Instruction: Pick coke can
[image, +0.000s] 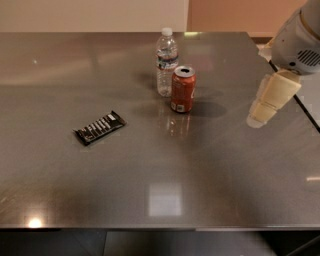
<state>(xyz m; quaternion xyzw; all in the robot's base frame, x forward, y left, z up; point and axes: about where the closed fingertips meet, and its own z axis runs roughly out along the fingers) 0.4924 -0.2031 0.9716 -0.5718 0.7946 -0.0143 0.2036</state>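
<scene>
Spanning the view, the grey worktop (210, 170) carries three items. Near its right edge hovers the gripper (262, 110), wide open. Toward the far edge stands a water bottle (166, 62), with the coke can (183, 90) upright just beside it. A dark snack bar (100, 127) lies leftward.

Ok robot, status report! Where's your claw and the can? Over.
Claw at right, above the table, well clear of the can. Can upright, mid-table, untouched. Bottle close at its left rear; candy bar far off left.
</scene>
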